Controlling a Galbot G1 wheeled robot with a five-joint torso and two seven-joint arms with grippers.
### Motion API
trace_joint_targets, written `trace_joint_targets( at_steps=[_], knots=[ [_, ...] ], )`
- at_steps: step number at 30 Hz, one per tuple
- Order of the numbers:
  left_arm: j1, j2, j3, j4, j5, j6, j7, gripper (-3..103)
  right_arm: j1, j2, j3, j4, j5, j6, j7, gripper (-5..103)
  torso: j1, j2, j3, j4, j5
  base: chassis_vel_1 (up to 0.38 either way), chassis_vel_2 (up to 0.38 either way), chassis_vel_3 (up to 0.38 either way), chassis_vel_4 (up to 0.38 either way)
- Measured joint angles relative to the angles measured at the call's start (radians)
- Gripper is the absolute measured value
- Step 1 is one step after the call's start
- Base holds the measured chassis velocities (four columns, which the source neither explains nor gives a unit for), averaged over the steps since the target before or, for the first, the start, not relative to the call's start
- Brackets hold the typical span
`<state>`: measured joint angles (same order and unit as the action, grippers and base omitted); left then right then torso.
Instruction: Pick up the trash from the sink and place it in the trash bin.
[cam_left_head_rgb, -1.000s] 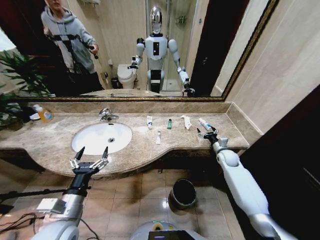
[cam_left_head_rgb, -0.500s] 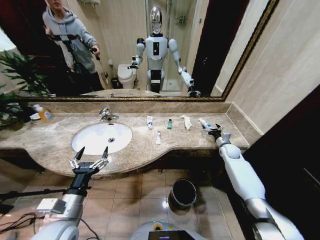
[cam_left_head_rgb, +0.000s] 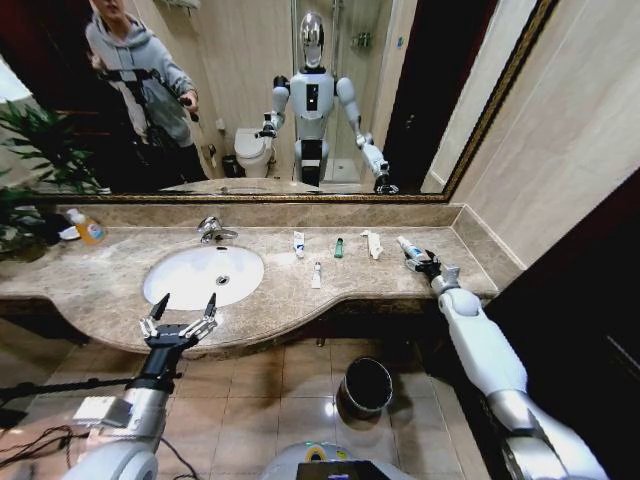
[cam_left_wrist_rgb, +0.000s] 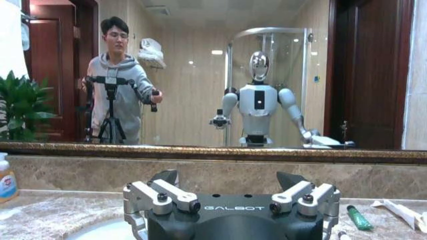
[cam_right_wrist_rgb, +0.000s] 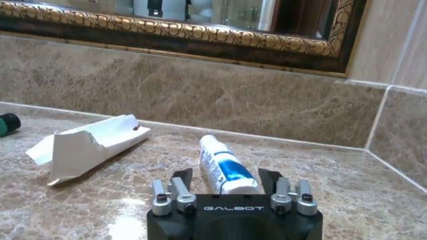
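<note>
The trash lies on the marble counter right of the sink (cam_left_head_rgb: 160, 290): a white tube (cam_left_head_rgb: 298, 243), a smaller tube (cam_left_head_rgb: 316, 275), a tiny green bottle (cam_left_head_rgb: 339, 247), a crumpled white wrapper (cam_left_head_rgb: 372, 243) and a white-and-blue tube (cam_left_head_rgb: 408, 246). My right gripper (cam_left_head_rgb: 423, 261) is at the near end of that tube. In the right wrist view the white-and-blue tube (cam_right_wrist_rgb: 223, 167) lies between the open fingers of the right gripper (cam_right_wrist_rgb: 225, 176), with the wrapper (cam_right_wrist_rgb: 87, 145) beside it. My left gripper (cam_left_head_rgb: 180, 318) hangs open at the counter's front edge, before the sink. The trash bin (cam_left_head_rgb: 366, 387) stands on the floor below.
A chrome faucet (cam_left_head_rgb: 212, 230) rises behind the basin. An orange-yellow bottle (cam_left_head_rgb: 88, 229) and a plant (cam_left_head_rgb: 30, 150) are at the far left. The mirror and backsplash close off the counter's back, and a side wall its right end. Tiled floor surrounds the bin.
My right arm has reached forward across the counter, bringing its gripper up to the white-and-blue tube. The left arm has not moved.
</note>
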<state>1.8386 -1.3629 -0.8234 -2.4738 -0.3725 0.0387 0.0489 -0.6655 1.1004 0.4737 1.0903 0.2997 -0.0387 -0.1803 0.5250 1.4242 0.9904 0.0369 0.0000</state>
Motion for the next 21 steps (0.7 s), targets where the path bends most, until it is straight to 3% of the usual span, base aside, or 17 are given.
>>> trace_joint_targets(
  at_steps=[2, 11, 15, 16, 21],
  knots=[
    [0.000, 0.000, 0.000, 0.000, 0.000, 0.000, 0.000, 100, 0.000, 0.001, 0.000, -0.001, -0.001, 0.000, 0.000, 65, 0.000, 0.000, 0.000, 0.0000, 0.0000, 0.000, 0.000, 0.000, 0.000],
    [0.000, 0.000, 0.000, 0.000, 0.000, 0.000, 0.000, 100, -0.015, -0.003, 0.006, 0.016, 0.002, -0.001, 0.003, 37, 0.000, 0.000, 0.000, -0.0001, 0.0000, 0.000, 0.000, 0.000, 0.000],
    [0.000, 0.000, 0.000, 0.000, 0.000, 0.000, 0.000, 100, -0.020, -0.002, 0.008, 0.022, 0.002, -0.001, 0.005, 33, 0.000, 0.000, 0.000, -0.0001, 0.0000, 0.000, 0.000, 0.000, 0.000],
    [0.000, 0.000, 0.000, 0.000, 0.000, 0.000, 0.000, 100, -0.026, -0.001, 0.009, 0.031, 0.001, -0.003, 0.007, 27, 0.000, 0.000, 0.000, -0.0001, 0.0000, 0.000, 0.000, 0.000, 0.000],
    [0.000, 0.000, 0.000, 0.000, 0.000, 0.000, 0.000, 100, -0.070, -0.002, 0.028, 0.102, 0.010, -0.012, 0.026, 27, 0.000, 0.000, 0.000, 0.0000, 0.0001, 0.000, 0.000, 0.000, 0.000]
  ],
)
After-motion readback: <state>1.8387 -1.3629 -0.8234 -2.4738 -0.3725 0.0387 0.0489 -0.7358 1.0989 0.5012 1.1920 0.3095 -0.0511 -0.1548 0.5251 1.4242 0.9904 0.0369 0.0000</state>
